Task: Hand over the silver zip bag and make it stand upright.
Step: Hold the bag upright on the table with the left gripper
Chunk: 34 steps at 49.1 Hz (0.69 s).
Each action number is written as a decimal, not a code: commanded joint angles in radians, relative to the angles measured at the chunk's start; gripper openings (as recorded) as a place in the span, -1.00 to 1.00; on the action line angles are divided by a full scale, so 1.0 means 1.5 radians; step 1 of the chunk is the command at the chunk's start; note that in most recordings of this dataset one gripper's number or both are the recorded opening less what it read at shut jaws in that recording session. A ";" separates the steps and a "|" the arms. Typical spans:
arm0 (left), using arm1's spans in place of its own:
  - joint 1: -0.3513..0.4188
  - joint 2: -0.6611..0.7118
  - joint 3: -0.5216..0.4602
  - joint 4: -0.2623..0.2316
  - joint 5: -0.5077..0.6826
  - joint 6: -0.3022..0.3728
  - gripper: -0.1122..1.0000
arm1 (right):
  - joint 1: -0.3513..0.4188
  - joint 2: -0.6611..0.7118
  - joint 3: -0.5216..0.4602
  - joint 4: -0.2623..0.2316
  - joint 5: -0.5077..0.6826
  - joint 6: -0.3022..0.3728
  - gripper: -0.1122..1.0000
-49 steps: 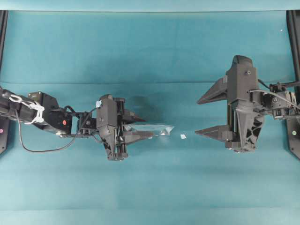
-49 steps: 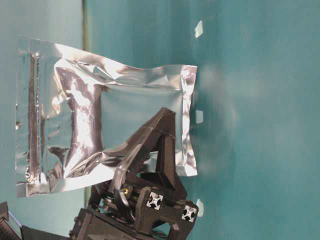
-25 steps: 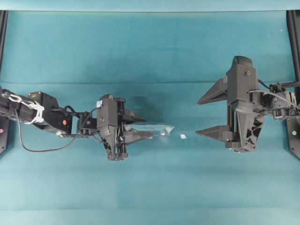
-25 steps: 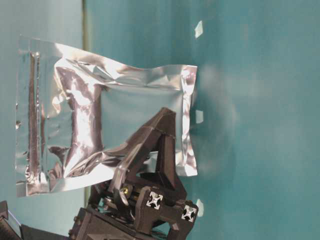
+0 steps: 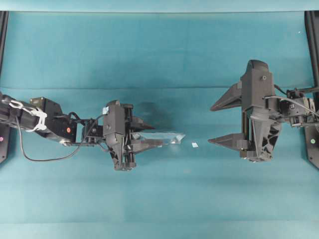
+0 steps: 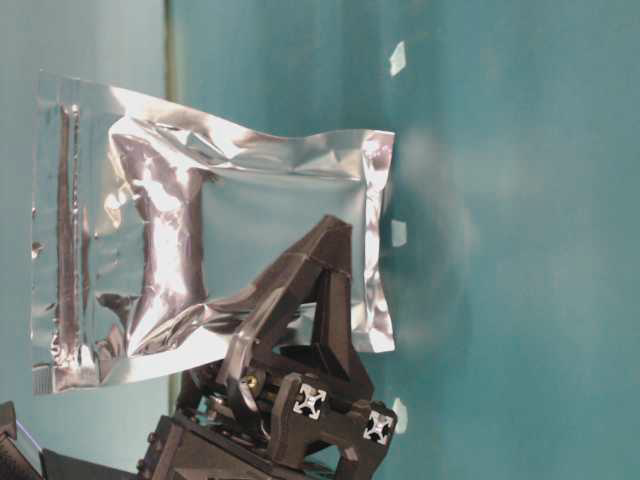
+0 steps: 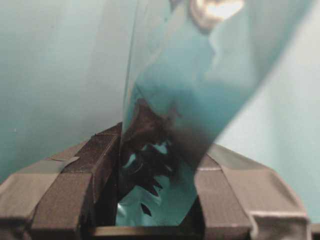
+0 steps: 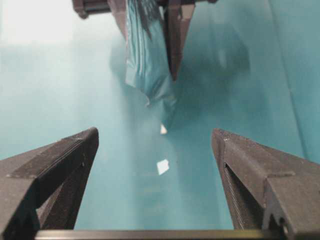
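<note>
The left gripper (image 5: pixel 149 135) sits left of centre in the overhead view, clamped on the silver zip bag (image 5: pixel 167 136), which shows there only as a thin edge-on sliver running left to right out of the jaws toward frame centre. The table-level view gives the broad face (that view appears turned on its side): the silver zip bag's foil panel fills the left half, with the left gripper's fingers (image 6: pixel 300 290) pinching its lower edge. It cannot be told from these views whether the pouch touches the table (image 5: pixel 159 50).

The right gripper (image 5: pixel 215 123) waits at the right of the overhead frame, jaws spread wide and holding nothing, facing the bag across open cloth. A small white scrap (image 5: pixel 194 145) lies between them. In the right wrist view the bag hangs at top centre, above the gap between the fingers (image 8: pixel 55 165), still well apart.

Key relation: the bag's free end points straight at the right gripper, long axis in line with the gap. The handover likely needs the right gripper to close in along that line.
</note>
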 commanded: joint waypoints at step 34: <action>-0.007 0.000 -0.002 0.002 0.005 -0.002 -0.23 | 0.001 -0.008 0.001 0.001 -0.005 0.005 0.94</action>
